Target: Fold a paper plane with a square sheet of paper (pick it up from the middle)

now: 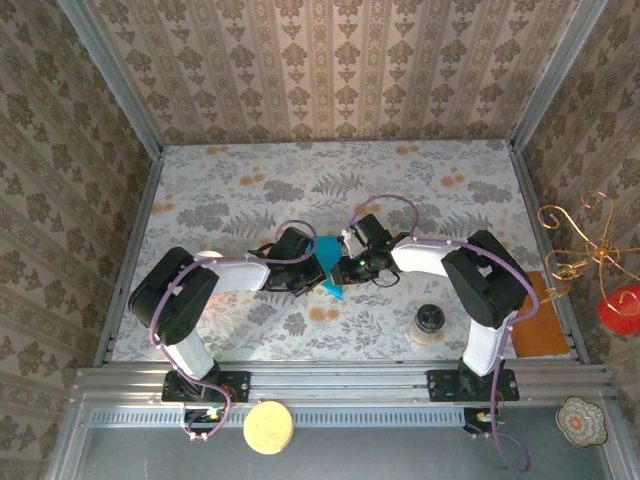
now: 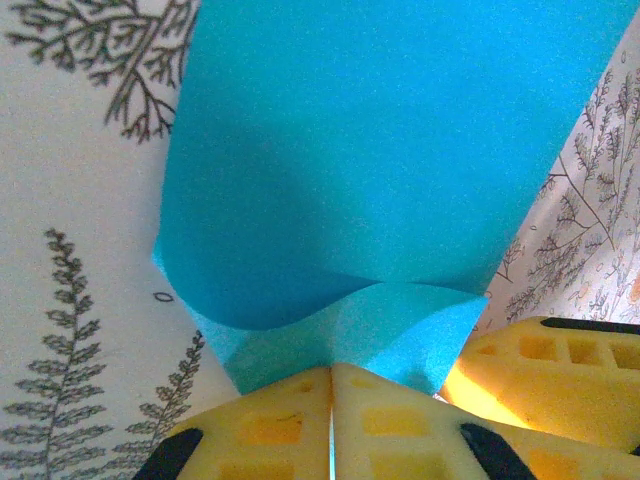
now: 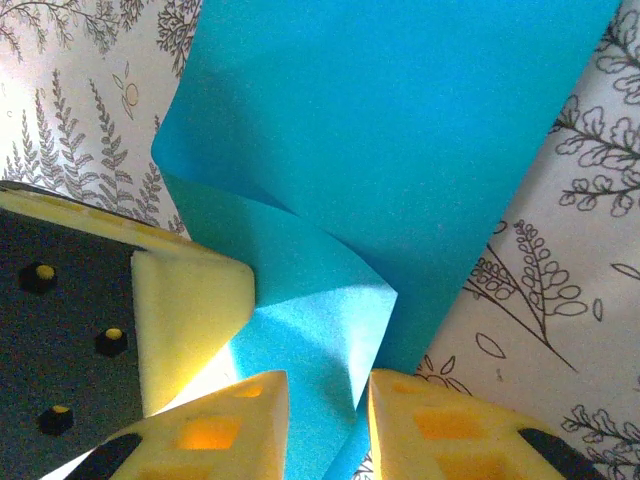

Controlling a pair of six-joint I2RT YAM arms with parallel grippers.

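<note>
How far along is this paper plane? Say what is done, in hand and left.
Done: the blue paper is gripped and bent over on itself, one soft fold, no sharp crease. In hand: the left tool is shut on its folded edge; the right tool stands open around it. Left: nearly all, no pointed nose or wings yet.

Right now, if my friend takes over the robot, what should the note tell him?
Left gripper: fingers shut on an edge of the square sheet of paper.
Right gripper: fingers open, a curled flap of the paper loose between them.
Paper: middle of the table, between both arms, bent over.
Done: sheet picked up, first bend started.
Left: crease the folds into a pointed plane.
</note>
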